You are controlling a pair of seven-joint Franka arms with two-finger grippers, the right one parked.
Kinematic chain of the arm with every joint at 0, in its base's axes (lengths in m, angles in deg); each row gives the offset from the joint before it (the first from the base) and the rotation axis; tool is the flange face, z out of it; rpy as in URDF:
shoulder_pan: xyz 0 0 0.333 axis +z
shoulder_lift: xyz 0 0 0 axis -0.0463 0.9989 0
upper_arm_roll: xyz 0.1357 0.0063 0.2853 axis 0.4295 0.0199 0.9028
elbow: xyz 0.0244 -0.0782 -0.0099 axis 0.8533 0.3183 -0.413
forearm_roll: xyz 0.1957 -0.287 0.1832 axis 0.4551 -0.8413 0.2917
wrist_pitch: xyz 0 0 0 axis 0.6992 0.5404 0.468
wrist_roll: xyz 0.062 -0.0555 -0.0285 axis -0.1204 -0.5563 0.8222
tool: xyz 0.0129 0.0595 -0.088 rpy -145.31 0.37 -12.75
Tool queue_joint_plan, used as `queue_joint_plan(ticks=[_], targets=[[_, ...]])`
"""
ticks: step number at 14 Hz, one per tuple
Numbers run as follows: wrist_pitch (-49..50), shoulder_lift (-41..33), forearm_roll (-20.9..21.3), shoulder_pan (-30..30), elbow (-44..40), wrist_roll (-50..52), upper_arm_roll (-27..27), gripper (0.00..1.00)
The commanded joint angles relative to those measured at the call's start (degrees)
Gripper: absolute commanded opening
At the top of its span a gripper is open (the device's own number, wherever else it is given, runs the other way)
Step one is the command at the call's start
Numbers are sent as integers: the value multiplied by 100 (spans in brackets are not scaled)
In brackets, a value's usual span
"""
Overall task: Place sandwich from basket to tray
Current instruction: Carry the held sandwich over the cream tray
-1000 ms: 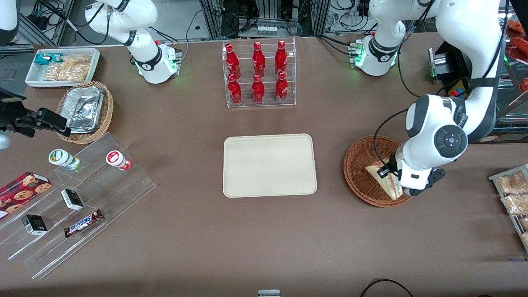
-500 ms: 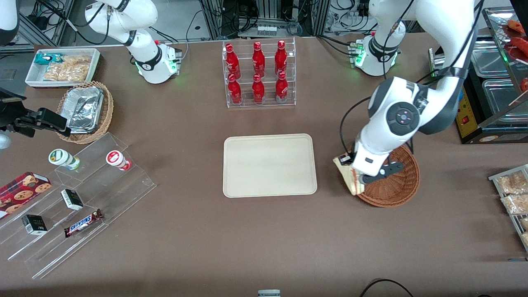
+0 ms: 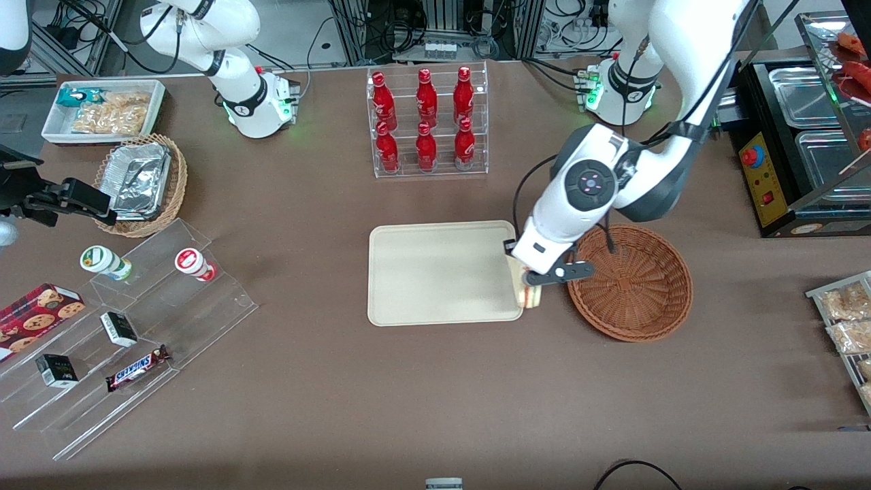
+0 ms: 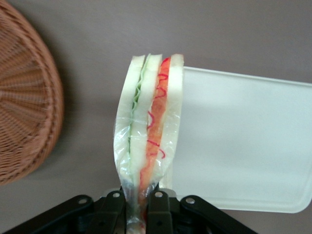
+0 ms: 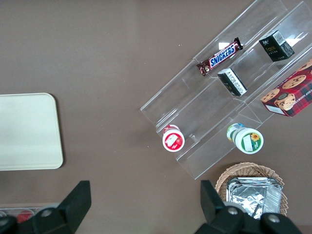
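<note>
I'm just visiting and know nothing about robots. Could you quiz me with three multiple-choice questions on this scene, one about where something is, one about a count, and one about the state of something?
1. Where is the sandwich?
A. lying in the basket
B. held above the tray's edge nearest the basket
C. flat in the tray's middle

2. How many red bottles stand in the clear rack?
A. four
B. six
C. nine

3. How are the jaws of the gripper?
A. shut on the sandwich
B. wide open, holding nothing
C. shut on a bottle

Answers:
1. B, the sandwich hangs over the rim of the tray, between tray and basket.
2. B, two rows of three show.
3. A, the wrist view shows both fingers pinching the wrapped sandwich.
</note>
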Motion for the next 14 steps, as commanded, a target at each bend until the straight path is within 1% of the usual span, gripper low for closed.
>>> queue_joint_plan(ticks=[1,3,4,7,8,10,14], targets=[[10,413,13,-376,-528,253,40,14],[10,685,39,-631,-818,412,75,14],[2,808,152,-728,-933,552,93,14],[2,1256,872,-1053,-1249,1263,102,14],[2,1371,979,-1089,-1329,1378,102,14],[2,1556,1085,-1316,-1487,1537,111,15],[2,1776,1261,-1563,-1645,1766,102,15]])
